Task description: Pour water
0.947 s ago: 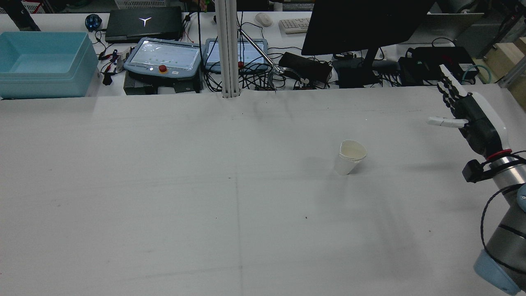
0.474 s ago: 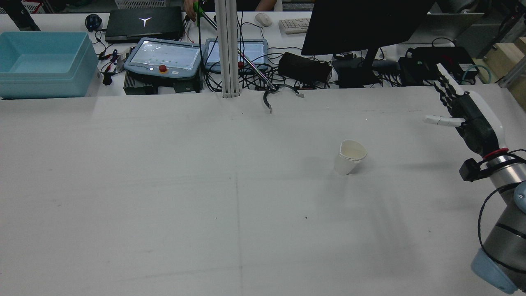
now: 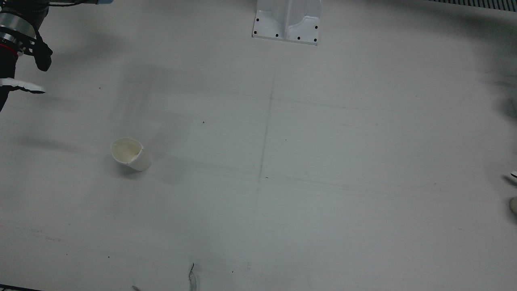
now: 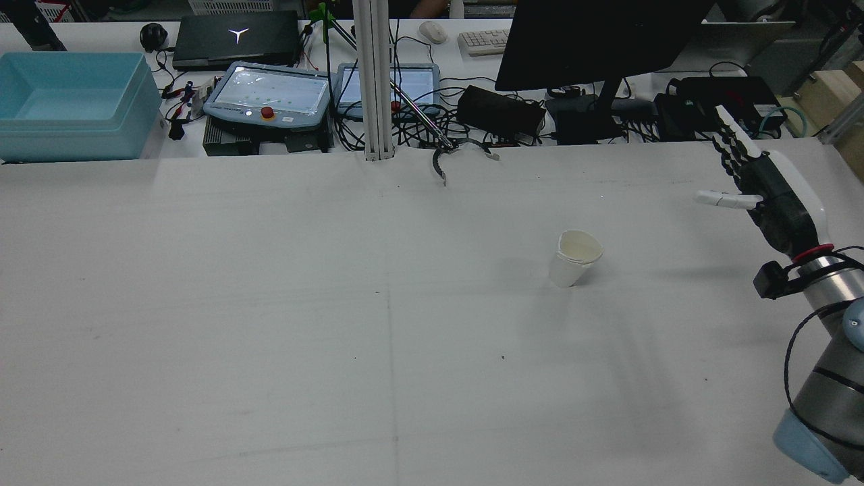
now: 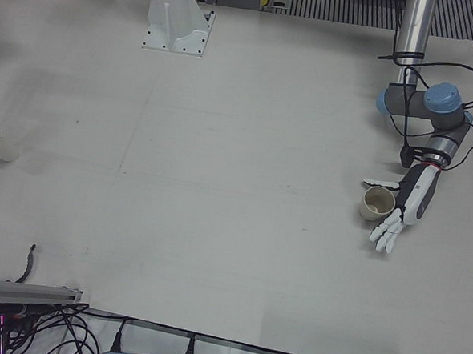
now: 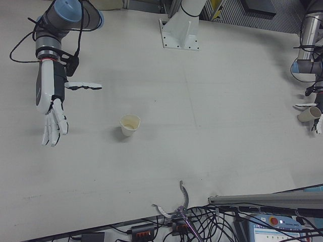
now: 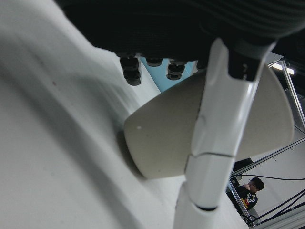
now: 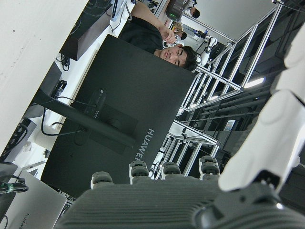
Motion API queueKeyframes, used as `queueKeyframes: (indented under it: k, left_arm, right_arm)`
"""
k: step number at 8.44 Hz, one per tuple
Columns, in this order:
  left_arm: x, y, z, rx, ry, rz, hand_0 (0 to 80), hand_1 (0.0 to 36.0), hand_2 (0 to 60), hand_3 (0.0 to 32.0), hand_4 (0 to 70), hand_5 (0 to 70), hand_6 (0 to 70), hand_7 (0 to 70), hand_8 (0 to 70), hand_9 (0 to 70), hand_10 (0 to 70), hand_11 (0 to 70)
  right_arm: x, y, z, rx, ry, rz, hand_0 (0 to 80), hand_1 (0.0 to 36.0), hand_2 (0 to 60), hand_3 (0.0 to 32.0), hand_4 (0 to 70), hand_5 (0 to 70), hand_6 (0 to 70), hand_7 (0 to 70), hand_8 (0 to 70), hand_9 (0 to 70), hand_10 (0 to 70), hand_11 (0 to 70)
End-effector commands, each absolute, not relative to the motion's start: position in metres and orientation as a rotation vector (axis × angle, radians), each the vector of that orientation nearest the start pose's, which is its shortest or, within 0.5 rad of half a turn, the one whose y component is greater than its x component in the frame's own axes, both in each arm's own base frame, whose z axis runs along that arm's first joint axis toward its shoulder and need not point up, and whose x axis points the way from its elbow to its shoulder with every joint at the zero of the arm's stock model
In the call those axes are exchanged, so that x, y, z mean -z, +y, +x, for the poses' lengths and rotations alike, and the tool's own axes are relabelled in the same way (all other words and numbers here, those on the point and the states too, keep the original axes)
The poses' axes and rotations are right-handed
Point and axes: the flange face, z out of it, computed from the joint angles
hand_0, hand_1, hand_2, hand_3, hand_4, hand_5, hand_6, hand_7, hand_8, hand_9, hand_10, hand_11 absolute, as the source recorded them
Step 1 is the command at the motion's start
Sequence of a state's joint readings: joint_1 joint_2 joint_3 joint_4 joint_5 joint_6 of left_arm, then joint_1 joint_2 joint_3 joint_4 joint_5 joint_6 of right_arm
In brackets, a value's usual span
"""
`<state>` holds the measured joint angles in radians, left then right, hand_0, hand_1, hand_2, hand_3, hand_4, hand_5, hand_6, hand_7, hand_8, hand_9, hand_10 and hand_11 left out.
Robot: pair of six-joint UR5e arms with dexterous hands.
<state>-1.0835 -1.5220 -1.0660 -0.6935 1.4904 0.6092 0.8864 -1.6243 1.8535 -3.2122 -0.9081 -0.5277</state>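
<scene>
Matt paper cup (rim crumpled).

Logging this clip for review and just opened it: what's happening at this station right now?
It is a water-pouring setup, and no pouring has begun. The left hand is open beside a beige cup on its half of the table, thumb behind the cup, not clearly gripping it. The right hand hovers open and empty, off to the side of a white paper cup standing upright. A grabber tool rests at the table's far edge.
</scene>
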Motion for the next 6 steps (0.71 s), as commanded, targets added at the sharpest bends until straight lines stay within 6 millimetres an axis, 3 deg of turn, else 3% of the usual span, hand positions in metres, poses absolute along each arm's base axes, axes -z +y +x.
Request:
queueKeyframes:
  k: [1, 2, 3, 4, 5, 6]
  left_arm:
    - [-0.8800, -0.4399, 0.0735, 1.524, 1.973, 0.181, 80.0, 31.0, 0.0, 0.0, 23.7, 0.2, 7.5, 5.2, 0.5, 0.0, 7.5, 14.9]
    - [-0.8802, -0.4398, 0.0733, 1.528, 1.972, 0.181, 80.0, 36.0, 0.0, 0.0, 22.8, 8.9, 8.1, 6.4, 0.7, 0.0, 8.6, 17.4]
    - [-0.8798, -0.4399, 0.0734, 1.529, 1.970, 0.181, 80.0, 36.0, 8.8, 0.0, 22.3, 19.8, 7.9, 6.7, 0.5, 0.0, 8.9, 18.6]
    - [-0.8812, -0.4391, 0.0729, 1.537, 1.964, 0.177, 80.0, 36.0, 60.0, 0.0, 26.9, 41.6, 7.3, 6.9, 0.5, 0.0, 9.0, 18.5]
    - [-0.8815, -0.4388, 0.0727, 1.547, 1.959, 0.169, 80.0, 36.0, 60.0, 0.0, 38.7, 70.0, 6.6, 7.3, 1.1, 0.0, 8.7, 17.4]
    - [-0.8819, -0.4390, 0.0729, 1.556, 1.953, 0.163, 80.0, 36.0, 60.0, 0.0, 48.7, 70.0, 6.8, 9.4, 1.8, 0.4, 8.4, 16.6]
  right_arm:
    - [-0.5841, -0.4732, -0.1366, 2.242, 2.550, -0.532, 42.9, 10.4, 9.2, 15.6, 0.0, 4.3, 6.2, 2.3, 5.3, 4.8, 0.0, 0.0]
    - [-0.5834, -0.4737, -0.1370, 2.240, 2.551, -0.531, 42.6, 10.2, 8.8, 15.4, 0.0, 4.2, 6.3, 2.3, 5.2, 4.6, 0.0, 0.0]
    - [-0.5821, -0.4747, -0.1378, 2.236, 2.552, -0.529, 42.3, 10.0, 8.8, 15.6, 0.0, 4.1, 6.2, 2.4, 5.2, 4.5, 0.0, 0.0]
    - [-0.5828, -0.4747, -0.1378, 2.238, 2.551, -0.530, 41.7, 9.4, 7.9, 16.6, 0.0, 4.0, 6.0, 2.4, 5.1, 4.3, 0.0, 0.0]
    - [-0.5821, -0.4749, -0.1390, 2.237, 2.554, -0.528, 41.5, 9.4, 8.3, 16.6, 0.0, 3.9, 6.0, 2.7, 4.9, 4.1, 0.0, 0.0]
    - [-0.5835, -0.4750, -0.1390, 2.240, 2.552, -0.529, 41.4, 9.3, 7.9, 17.0, 0.0, 3.9, 6.0, 2.6, 5.1, 4.3, 0.0, 0.0]
